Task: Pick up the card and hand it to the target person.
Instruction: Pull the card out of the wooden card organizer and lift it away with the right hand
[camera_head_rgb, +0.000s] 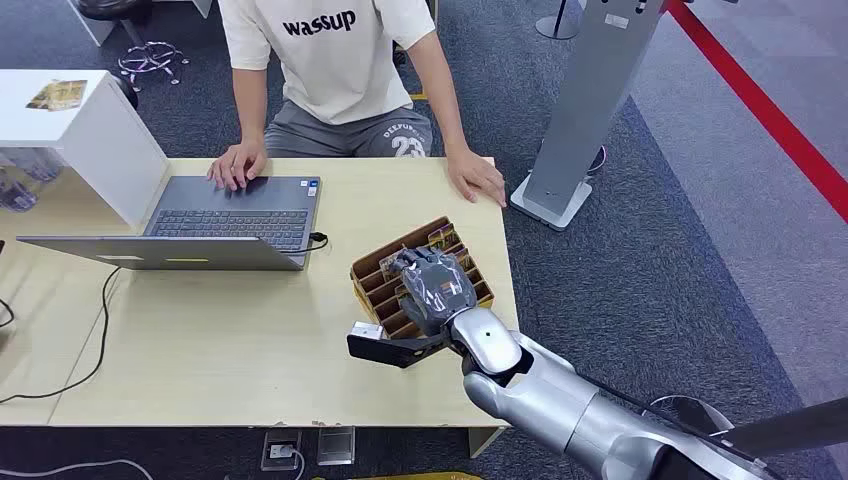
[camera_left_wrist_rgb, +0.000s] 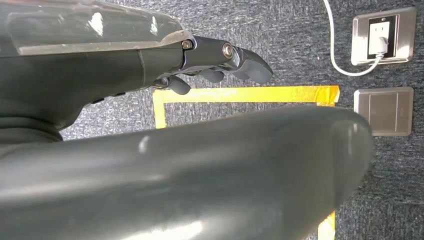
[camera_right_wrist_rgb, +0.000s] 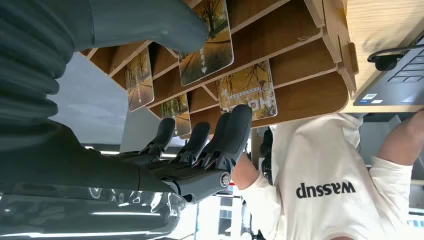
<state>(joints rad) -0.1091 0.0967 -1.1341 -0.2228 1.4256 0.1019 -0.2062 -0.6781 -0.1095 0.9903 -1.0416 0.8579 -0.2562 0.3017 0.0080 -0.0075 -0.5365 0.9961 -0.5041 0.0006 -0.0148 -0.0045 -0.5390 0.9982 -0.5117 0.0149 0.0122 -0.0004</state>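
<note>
The right hand (camera_head_rgb: 432, 285) hovered with fingers (camera_right_wrist_rgb: 235, 131) spread and holding nothing over the wooden card rack (camera_head_rgb: 372, 277) at the desk's (camera_head_rgb: 250, 350) three o'clock edge, where the cards (camera_right_wrist_rgb: 248, 90) stood slotted, while the left hand (camera_left_wrist_rgb: 220, 60) hung loosely curled, empty.

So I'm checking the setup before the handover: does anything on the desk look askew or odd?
Mostly tidy. The wooden card rack sits turned at an angle to the table edges, unlike the squarely placed laptop. Its cards stand in their slots. The right hand is over the rack.
</note>
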